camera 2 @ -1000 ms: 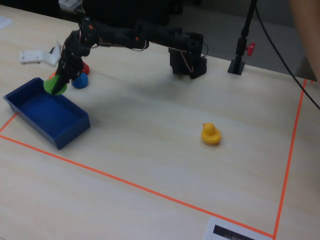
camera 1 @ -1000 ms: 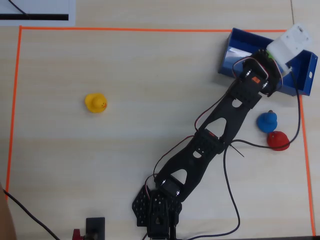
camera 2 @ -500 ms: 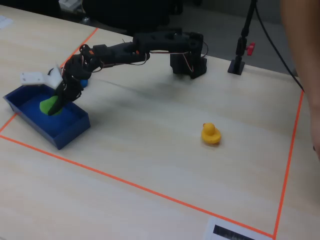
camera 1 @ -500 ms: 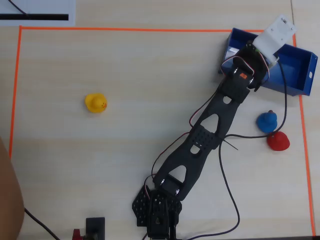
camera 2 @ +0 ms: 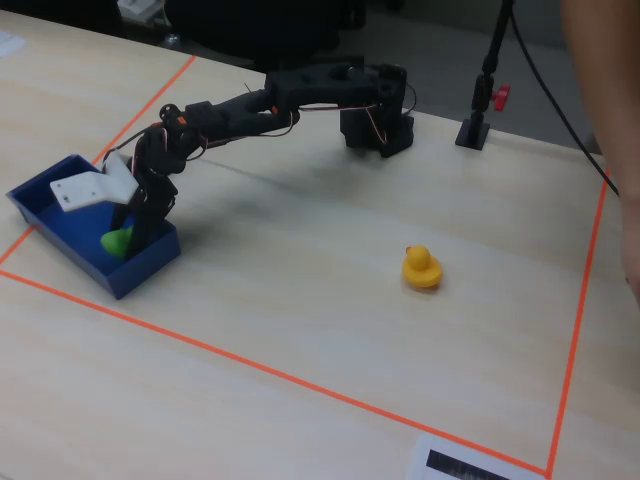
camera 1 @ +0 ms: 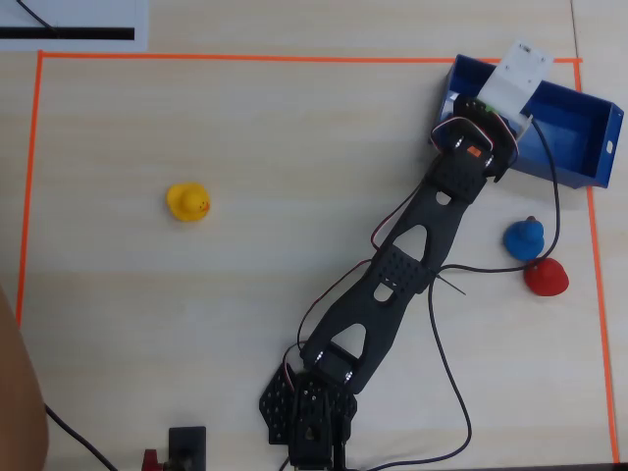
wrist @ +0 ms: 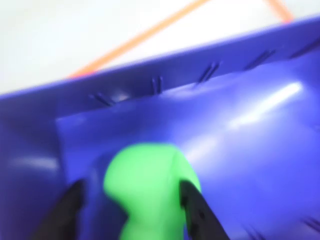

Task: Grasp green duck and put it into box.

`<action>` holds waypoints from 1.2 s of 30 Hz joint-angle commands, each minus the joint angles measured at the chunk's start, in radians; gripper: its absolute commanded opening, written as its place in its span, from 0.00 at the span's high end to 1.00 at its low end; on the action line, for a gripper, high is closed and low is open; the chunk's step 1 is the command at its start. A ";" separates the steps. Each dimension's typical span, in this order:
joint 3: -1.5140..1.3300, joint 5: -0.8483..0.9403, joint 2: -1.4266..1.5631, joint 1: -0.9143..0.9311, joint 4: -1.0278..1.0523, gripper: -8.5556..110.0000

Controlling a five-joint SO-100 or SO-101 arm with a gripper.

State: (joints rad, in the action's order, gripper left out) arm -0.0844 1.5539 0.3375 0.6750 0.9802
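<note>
The green duck [wrist: 145,190] sits low inside the blue box [wrist: 250,125], at its end nearer the arm in the fixed view [camera 2: 117,241]. My gripper [wrist: 131,186] is down in the box around it and open. The right finger [wrist: 192,210] touches the duck, while a strip of blue floor shows between the duck and the left finger [wrist: 70,205]. In the overhead view the white wrist mount [camera 1: 514,75] covers the jaws and the duck, over the left end of the box [camera 1: 579,128].
A yellow duck [camera 1: 187,202] sits alone at the left in the overhead view. A blue duck [camera 1: 523,238] and a red one [camera 1: 545,277] lie just below the box. Orange tape [camera 1: 245,58] frames the work area. A person's arm [camera 2: 625,150] shows at the right edge.
The arm held the green duck above the box and lowered it inside. The jaws have parted from the duck.
</note>
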 commanded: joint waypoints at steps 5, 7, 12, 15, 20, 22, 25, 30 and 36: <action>-0.097 -0.255 0.393 -0.021 0.029 0.63; -0.221 -0.394 0.594 -0.063 -0.009 0.65; -0.695 -0.598 1.152 -0.229 -0.054 0.72; -1.117 -0.526 1.494 -0.374 -0.054 0.76; -1.809 -0.215 1.962 -0.551 0.015 0.80; -1.994 -0.167 2.095 -0.578 0.074 0.80; -2.232 -0.103 2.249 -0.594 0.107 0.81; -2.583 -0.054 2.422 -0.598 0.043 0.82; -2.859 -0.051 2.622 -0.655 0.025 0.84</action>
State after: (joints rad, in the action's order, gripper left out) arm -2.7949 1.4941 2.8547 0.0537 1.0308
